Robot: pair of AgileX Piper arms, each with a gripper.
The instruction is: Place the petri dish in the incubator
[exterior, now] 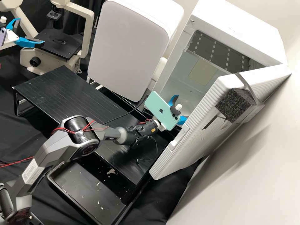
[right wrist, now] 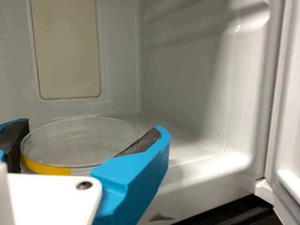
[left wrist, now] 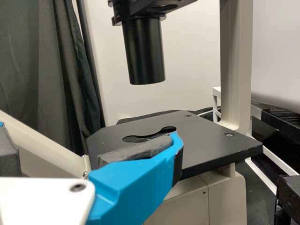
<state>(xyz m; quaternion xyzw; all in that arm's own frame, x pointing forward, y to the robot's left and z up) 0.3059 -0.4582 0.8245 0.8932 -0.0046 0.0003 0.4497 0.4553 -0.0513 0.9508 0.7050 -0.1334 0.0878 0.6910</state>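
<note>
White inner walls [right wrist: 187,70] of the incubator [exterior: 170,72] surround our petri dish [right wrist: 79,140], which is clear with a yellow band [right wrist: 47,167] and lies directly between the pads [right wrist: 140,143] of our right gripper [right wrist: 90,127]. We judge those jaws to be clamped on it, for they stand apart by its full width and a pad meets it on either side. Round as it is, the dish gives us no long axis to line up; what counts is that it looks close to level, base towards the incubator floor [right wrist: 183,149], with the fingers [right wrist: 133,171] alongside. It sits nearer the front lip [right wrist: 211,165] than the back wall [right wrist: 117,70], and we cannot tell whether it touches the floor or hangs just over it. Our right arm [exterior: 62,142] is much the nearer, crossing above the black platform [exterior: 56,90] and past the open door [exterior: 200,125]. Our left gripper [exterior: 31,31] stands by the microscope stage [left wrist: 211,136], well apart from the dish, its jaws wide with nothing between them. As we see it, the next move calls for easing a little deeper if needed, lowering until the base bears evenly, then parting both pads together. Releasing too near the lip could tip the dish, and a crooked withdrawal could drag it.
</note>
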